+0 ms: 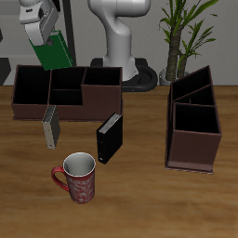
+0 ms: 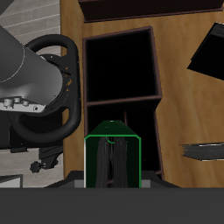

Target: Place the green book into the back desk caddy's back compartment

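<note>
Green book (image 1: 56, 50), pinched tilted in the gripper (image 1: 44, 42) jaws, hangs above the back desk caddy (image 1: 65, 93); black book (image 1: 110, 138) and red mug (image 1: 78, 178) stand on the counter (image 1: 139, 195).

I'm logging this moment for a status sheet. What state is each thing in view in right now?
gripper: shut on the green book, above the back desk caddy.
green book: held, tilted, not yet in a compartment.
back desk caddy: on the table, visible compartments empty.
other caddy: on the table, looks empty.
black book: standing upright.
grey book: standing upright.
mug: upright, appears empty.
</note>
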Controlling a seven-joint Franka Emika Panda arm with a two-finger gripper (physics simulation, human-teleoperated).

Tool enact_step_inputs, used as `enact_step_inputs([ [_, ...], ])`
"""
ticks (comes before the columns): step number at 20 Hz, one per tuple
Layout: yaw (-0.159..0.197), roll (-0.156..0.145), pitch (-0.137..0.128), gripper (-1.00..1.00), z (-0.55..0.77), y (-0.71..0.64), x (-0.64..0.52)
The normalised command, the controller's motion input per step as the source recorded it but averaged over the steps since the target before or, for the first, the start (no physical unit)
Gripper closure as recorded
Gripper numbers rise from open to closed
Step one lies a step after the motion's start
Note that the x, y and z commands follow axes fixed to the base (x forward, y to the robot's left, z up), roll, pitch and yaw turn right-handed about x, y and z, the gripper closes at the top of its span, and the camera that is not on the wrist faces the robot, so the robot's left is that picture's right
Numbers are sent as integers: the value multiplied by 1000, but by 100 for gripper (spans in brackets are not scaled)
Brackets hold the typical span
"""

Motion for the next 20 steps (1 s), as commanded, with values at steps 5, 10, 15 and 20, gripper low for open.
enact_step_inputs([
  [5, 8, 4, 2, 100, -36, 80, 55],
  [10, 15, 12, 30, 100, -132, 131, 37],
  [15, 10, 10, 21, 100, -53, 85, 30],
  [20, 9, -12, 28, 100, -92, -15, -33],
])
